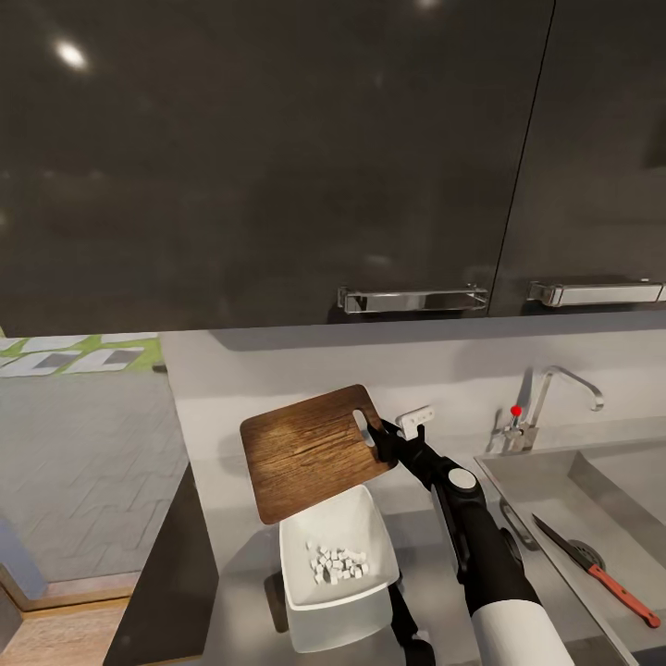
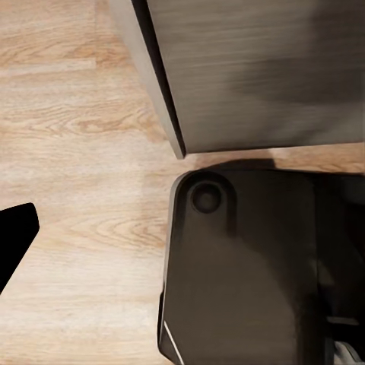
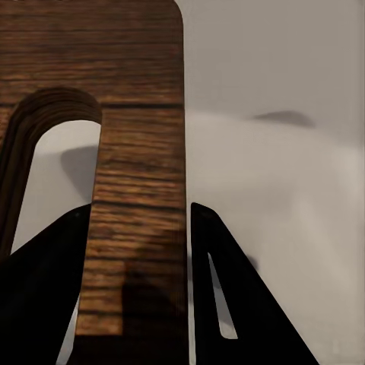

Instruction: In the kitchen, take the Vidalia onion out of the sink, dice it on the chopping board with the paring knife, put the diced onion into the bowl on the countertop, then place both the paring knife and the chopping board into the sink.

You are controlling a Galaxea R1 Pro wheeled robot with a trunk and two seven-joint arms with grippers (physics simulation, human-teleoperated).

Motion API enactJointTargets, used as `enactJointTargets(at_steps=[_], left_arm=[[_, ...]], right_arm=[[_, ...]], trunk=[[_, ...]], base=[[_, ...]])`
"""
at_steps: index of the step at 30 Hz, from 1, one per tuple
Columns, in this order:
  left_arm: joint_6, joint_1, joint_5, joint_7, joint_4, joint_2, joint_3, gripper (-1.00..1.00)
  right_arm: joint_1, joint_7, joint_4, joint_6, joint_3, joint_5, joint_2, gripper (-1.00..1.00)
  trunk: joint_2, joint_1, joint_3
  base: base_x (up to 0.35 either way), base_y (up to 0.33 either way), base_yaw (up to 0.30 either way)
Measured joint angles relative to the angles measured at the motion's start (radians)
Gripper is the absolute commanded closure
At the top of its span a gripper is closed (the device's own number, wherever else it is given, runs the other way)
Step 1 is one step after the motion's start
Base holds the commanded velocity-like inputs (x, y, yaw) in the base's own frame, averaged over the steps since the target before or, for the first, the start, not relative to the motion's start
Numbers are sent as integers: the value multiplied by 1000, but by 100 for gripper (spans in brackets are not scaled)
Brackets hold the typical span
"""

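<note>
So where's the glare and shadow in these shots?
Head view: bright light spots reflect off the glossy dark upper cabinets. Right wrist view: the right claw grips the dark brown wooden chopping board, soft shadows on the pale wall behind.

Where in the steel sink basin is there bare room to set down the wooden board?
The stainless-steel sink floor is bare behind and to the right of the red-handled paring knife. It is crowded at the knife and drain. The dark wooden chopping board hangs above the white bowl.

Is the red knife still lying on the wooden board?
No, the paring knife lies in the sink, while the right tool holds the chopping board above the bowl.
</note>
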Motion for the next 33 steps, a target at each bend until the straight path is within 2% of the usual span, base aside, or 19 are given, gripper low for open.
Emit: enactJointTargets(at_steps=[13,24,28,33], left_arm=[[1,0,1,0,-4,1,1,-100],[-3,0,0,-1,-39,0,4,-100],[-48,-1,1,-2,-73,1,2,-100],[-171,0,3,-2,-33,3,0,-100]], right_arm=[[0,-1,0,0,0,1,0,100],[0,-1,1,0,0,1,0,100],[0,-2,5,0,0,1,0,100],[0,-3,5,0,0,1,0,100]], trunk=[[0,0,0],[0,0,0],[0,0,0],[0,0,0]], base=[[0,0,0],[0,0,0],[0,0,0],[0,0,0]])
